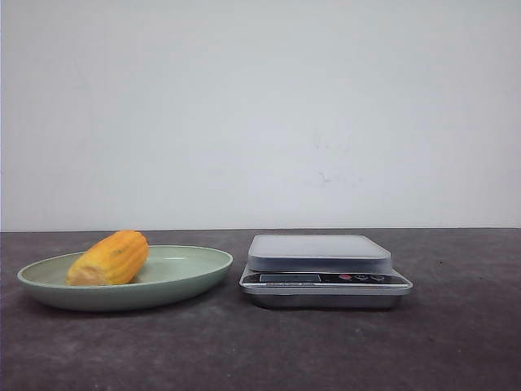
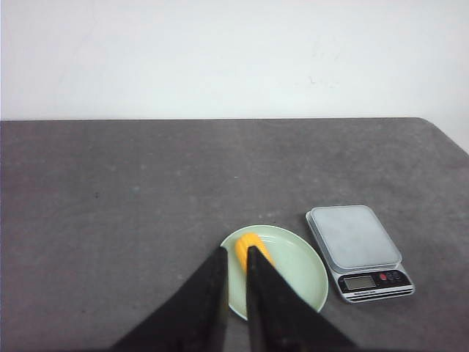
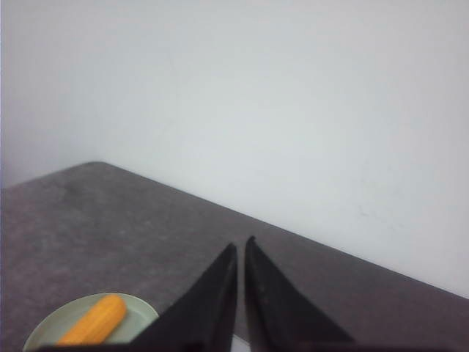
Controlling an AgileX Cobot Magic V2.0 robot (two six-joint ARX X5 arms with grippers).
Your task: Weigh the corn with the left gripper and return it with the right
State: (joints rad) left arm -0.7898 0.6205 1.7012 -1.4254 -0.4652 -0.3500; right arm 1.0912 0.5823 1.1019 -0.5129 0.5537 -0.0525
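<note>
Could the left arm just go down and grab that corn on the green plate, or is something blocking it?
Probably yes. The corn lies bare on the plate, nothing over or against it, and the scale stands apart beside it. The left gripper hangs above, fingers nearly together, so it would need to open first.

Soft, even, diffuse light fills all three views, with no hard beam and no strong glare. In the front view the pale wall [image 1: 260,114] is bright and nearly washed out, while the dark table [image 1: 260,350] stays dim and slightly grainy. Faint, soft-edged shadows sit under the green plate [image 1: 187,281] and the scale [image 1: 326,281]. The scale's top shows a mild sheen. Focus is soft throughout. In both wrist views the black fingers [image 2: 267,308] at the lower edge read as featureless silhouettes, and the right wrist view looks hazier, its wall [image 3: 293,110] greying toward the left edge.
</note>
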